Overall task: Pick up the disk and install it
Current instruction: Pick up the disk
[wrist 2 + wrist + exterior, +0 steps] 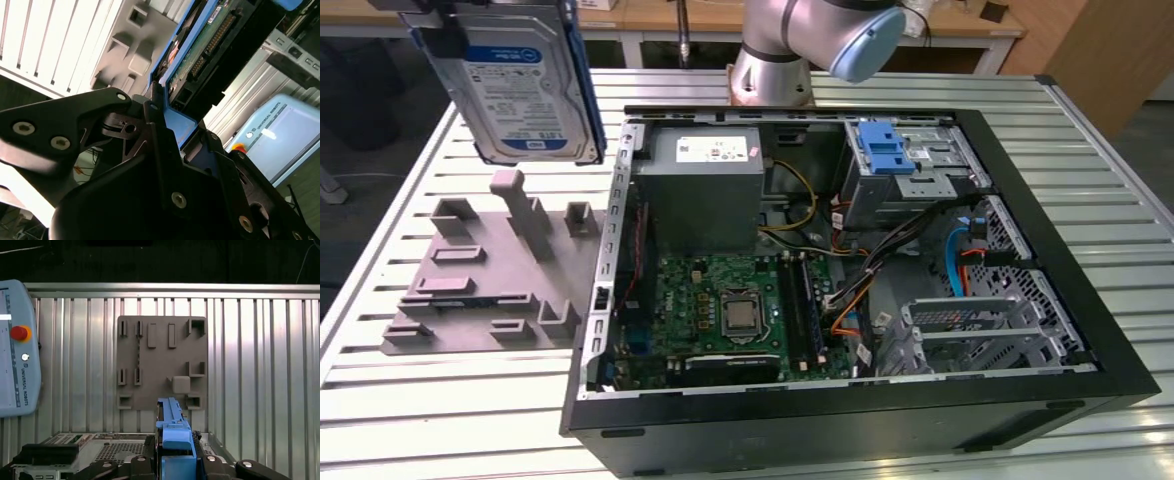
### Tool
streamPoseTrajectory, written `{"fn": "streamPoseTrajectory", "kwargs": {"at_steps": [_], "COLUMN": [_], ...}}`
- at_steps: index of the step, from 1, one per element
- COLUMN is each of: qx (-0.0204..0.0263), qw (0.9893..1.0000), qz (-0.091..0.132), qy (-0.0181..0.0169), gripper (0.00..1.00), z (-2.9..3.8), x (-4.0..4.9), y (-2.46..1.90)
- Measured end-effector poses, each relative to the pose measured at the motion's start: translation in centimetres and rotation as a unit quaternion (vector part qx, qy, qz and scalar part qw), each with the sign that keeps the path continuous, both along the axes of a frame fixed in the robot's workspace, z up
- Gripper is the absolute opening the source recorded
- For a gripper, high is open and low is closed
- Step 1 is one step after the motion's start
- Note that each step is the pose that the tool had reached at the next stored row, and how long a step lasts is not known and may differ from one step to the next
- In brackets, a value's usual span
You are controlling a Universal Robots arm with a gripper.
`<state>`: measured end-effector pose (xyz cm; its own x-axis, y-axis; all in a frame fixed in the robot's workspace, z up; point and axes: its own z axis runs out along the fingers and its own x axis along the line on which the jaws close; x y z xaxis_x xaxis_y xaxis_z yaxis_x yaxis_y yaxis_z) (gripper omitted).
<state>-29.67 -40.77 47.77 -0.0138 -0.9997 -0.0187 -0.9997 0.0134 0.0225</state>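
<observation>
The disk (pixel 527 85) hangs upright in the air at the exterior view's left, above the table. It is silver-grey with a blue-and-white label and a blue carrier frame. My gripper (pixel 165 120) is shut on the blue frame at one end, black fingers (pixel 125 132) on either side, and the drive's green circuit board (pixel 200 45) sits right next to them. In the first wrist view the frame's blue edge (pixel 172 427) sticks out from between the fingers, over the grey fixture plate (pixel 162 362). The disk is well above the plate and apart from the computer case (pixel 1067 400).
The open case lies on the slatted table (pixel 400 400), with a motherboard (pixel 727 310), a grey power supply (pixel 707 180) and a drive bay with a blue latch (pixel 887 150). The arm's base (pixel 774 70) stands behind it. A teach pendant (pixel 15 350) lies beside the fixture plate.
</observation>
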Motion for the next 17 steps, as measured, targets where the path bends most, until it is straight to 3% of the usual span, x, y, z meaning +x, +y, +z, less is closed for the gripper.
{"fn": "streamPoseTrajectory", "kwargs": {"at_steps": [15,17], "qx": [0.0000,0.0000], "qw": [1.0000,1.0000], "qz": [0.000,0.000], "qy": [0.0000,0.0000], "gripper": [0.36,0.36], "z": [-0.29,-0.32], "x": [6.79,7.16], "y": [0.00,0.00]}}
